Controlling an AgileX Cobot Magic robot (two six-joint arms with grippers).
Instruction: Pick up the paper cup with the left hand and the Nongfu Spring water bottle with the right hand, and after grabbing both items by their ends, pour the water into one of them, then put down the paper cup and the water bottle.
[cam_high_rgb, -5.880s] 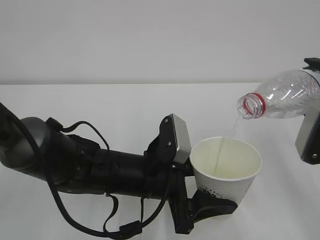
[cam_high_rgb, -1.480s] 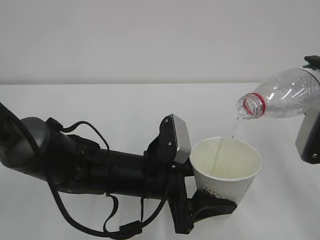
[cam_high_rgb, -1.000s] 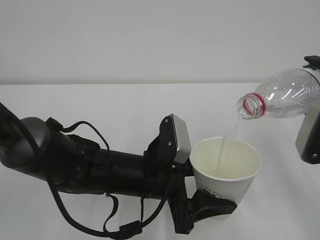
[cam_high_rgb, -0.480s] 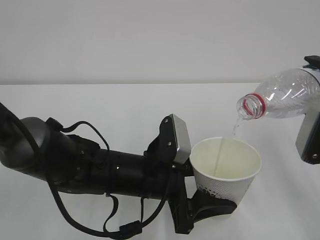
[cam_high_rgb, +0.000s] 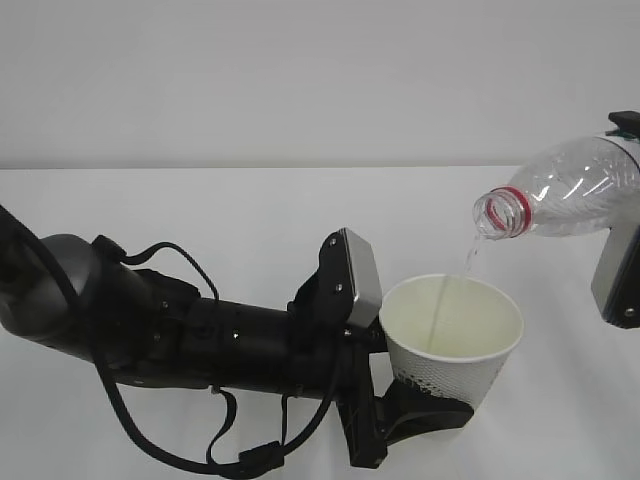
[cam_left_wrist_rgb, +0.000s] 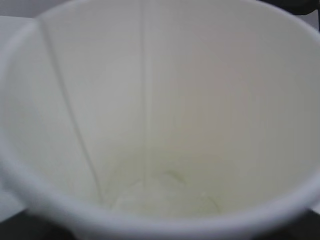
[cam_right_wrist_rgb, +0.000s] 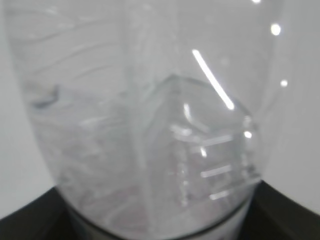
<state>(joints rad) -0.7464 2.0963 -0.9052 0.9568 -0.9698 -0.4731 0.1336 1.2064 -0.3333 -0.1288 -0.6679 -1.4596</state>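
Exterior view | water (cam_high_rgb: 468, 256) falls thinly from bottle (cam_high_rgb: 570, 190) mouth, above cup (cam_high_rgb: 452, 330) far rim, lands inside | bottle axis near level, neck tipped left-down, base in right gripper (cam_high_rgb: 622, 270), clamped on it | cup upright, held low by left gripper (cam_high_rgb: 415, 410) | next: keep pouring, judged.

My left arm stretches across the lower left, its tool (cam_high_rgb: 425, 405) clamped at lower centre. My right tool (cam_high_rgb: 622, 270) grips at the right edge.
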